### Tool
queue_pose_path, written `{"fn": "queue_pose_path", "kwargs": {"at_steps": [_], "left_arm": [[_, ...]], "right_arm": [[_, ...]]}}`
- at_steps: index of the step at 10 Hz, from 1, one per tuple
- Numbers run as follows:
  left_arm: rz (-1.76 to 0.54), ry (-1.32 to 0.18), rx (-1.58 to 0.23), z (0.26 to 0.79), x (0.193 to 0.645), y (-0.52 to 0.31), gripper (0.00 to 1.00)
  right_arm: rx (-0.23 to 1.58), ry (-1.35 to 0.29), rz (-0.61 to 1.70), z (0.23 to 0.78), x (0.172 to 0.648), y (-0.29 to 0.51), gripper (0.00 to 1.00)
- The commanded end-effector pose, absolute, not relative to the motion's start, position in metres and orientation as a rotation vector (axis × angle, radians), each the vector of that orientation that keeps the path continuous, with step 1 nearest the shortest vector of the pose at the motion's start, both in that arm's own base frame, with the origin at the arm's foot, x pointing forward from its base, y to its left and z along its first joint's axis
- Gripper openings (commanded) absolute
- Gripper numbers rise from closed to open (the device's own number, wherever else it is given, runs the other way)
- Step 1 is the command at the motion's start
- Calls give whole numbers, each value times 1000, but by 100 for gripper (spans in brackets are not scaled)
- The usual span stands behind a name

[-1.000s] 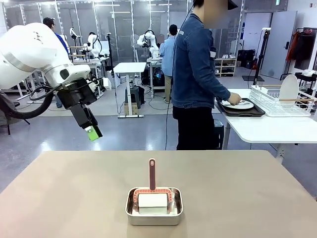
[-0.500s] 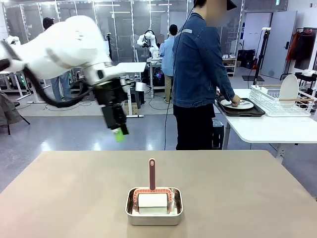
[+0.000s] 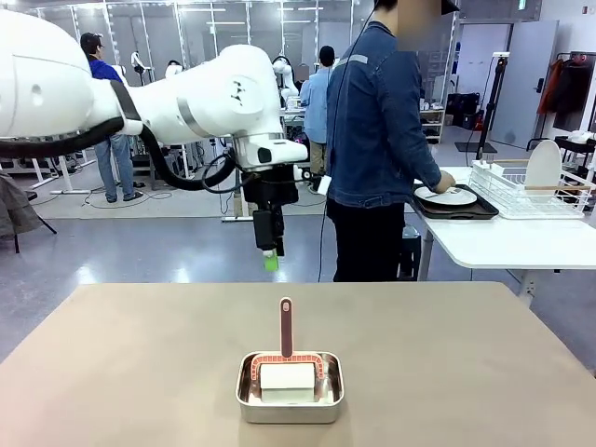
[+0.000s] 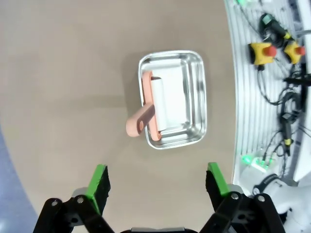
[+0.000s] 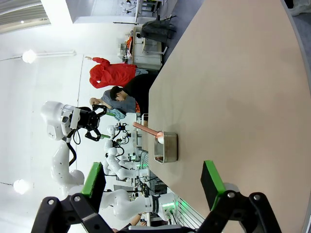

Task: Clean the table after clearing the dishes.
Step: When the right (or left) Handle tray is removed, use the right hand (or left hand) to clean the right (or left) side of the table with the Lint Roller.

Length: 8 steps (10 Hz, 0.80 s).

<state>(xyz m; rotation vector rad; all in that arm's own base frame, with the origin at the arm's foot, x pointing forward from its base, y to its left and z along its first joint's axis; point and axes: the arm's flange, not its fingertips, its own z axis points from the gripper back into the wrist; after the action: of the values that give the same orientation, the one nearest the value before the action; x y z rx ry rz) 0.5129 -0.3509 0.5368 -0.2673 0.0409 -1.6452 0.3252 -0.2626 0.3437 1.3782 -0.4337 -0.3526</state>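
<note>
Left arm's black two-finger gripper with green pads point(image 3: 270, 259) hangs nose-down above the far side of the small rectangular steel pan point(image 3: 290, 400). In its wrist view the pads point(image 4: 99, 184) stand well apart with nothing between them, and the pan point(image 4: 174, 99) lies straight ahead. Judged: a pre-grasp pose, jaws spread to take the salmon-pink handle point(image 3: 286, 328) of the white cleaning roller point(image 3: 287, 376). The roller sits in the pan with its handle rising clear of the rim, presumably so it can be reached from above. The right arm's gripper point(image 5: 153, 187) waits low and well off from the pan, pads likewise apart and empty. The large matte beige-brown table point(image 3: 130, 372) carries only the pan, near its robot-side edge. A round white plate point(image 3: 456, 196) on a dark tray point(image 3: 466, 212) sits far right of the pan on a separate white table point(image 3: 503, 244), the person's hand point(image 3: 441, 186) on it. Clearing looks done; wiping not yet begun.
</note>
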Motion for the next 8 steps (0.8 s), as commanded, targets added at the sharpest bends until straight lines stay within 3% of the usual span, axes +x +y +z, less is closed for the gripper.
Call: {"fn": "queue_pose_path", "kwargs": {"at_steps": [1,8], "left_arm": [[-1602,86,-221,529,513,-360,100],[-1585,147,-237,459,504,-373,100]], "right_arm": [[1386,-446,-342,347,325,-263,100],[1386,-446,-342,347,325,-263,100]]}}
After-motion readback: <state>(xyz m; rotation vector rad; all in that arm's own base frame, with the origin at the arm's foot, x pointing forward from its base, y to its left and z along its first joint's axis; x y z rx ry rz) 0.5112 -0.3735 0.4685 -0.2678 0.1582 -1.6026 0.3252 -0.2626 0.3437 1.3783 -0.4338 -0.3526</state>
